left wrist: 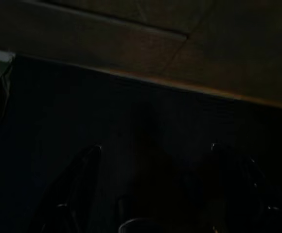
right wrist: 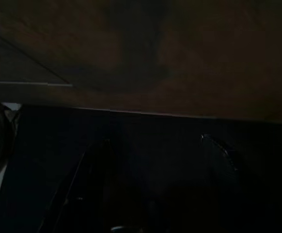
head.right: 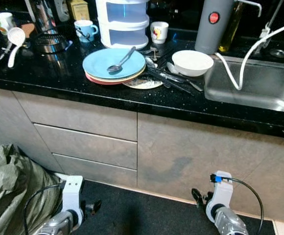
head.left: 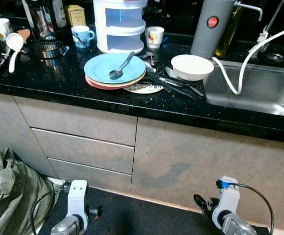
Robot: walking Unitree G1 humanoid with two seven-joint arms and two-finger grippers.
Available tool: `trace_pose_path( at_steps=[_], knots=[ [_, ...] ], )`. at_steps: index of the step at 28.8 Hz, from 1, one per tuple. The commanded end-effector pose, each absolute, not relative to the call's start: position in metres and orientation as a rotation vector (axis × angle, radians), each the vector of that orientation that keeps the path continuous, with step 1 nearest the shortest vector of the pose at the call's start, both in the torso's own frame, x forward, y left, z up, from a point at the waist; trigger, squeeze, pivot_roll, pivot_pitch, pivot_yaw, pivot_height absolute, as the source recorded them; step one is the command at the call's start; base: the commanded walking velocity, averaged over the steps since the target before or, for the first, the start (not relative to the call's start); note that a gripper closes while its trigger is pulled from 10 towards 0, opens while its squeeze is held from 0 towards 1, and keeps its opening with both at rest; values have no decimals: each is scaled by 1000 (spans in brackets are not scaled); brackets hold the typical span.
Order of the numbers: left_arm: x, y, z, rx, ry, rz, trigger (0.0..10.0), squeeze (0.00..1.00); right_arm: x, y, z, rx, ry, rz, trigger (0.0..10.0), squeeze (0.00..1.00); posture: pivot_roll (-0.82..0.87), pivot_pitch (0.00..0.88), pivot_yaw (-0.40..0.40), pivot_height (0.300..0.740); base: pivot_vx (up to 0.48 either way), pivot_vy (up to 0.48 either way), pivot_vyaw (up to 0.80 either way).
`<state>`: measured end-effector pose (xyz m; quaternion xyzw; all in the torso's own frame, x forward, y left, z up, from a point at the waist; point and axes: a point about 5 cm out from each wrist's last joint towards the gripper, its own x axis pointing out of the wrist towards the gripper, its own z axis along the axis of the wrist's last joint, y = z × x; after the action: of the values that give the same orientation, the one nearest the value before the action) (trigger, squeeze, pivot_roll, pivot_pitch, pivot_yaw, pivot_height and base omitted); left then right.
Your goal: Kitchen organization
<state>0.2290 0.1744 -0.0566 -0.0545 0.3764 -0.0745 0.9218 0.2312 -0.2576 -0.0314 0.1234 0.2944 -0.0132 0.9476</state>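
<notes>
Both end effectors, left [left wrist: 150,194] and right [right wrist: 155,184], are being held open, low before the cabinet; the plate stack [head.left: 115,68] is lying far up, nearer the left.

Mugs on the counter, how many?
3. White mug at the far left; blue mug left of the white stacked container; patterned white mug to its right. Others may be hidden behind the clutter.
</notes>
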Motion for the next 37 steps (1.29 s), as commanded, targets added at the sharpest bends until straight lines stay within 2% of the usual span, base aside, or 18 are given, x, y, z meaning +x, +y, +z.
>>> trace_pose_path(
  at_steps=[1,14,22,34,37],
  knots=[
    [222,180,-61,-104,799,-142,10000,0,232,-250,-34,262,615,-11,10000,0,19,25,-20,740,315,0,0],
    [222,178,-61,-113,800,-144,10000,0,229,-251,-37,274,638,-28,10000,0,19,34,-21,740,303,0,-730],
    [217,177,-64,-51,829,-170,10000,0,227,-252,-37,273,638,-44,10000,0,20,38,-22,740,0,0,-785],
    [216,177,-65,-75,830,-169,10000,0,225,-254,-39,274,653,-54,10000,0,20,41,-25,740,0,0,0],
    [216,178,-65,-74,835,-159,10000,0,225,-254,-39,268,656,-53,10000,0,21,41,-25,740,0,-366,0]
  ],
)
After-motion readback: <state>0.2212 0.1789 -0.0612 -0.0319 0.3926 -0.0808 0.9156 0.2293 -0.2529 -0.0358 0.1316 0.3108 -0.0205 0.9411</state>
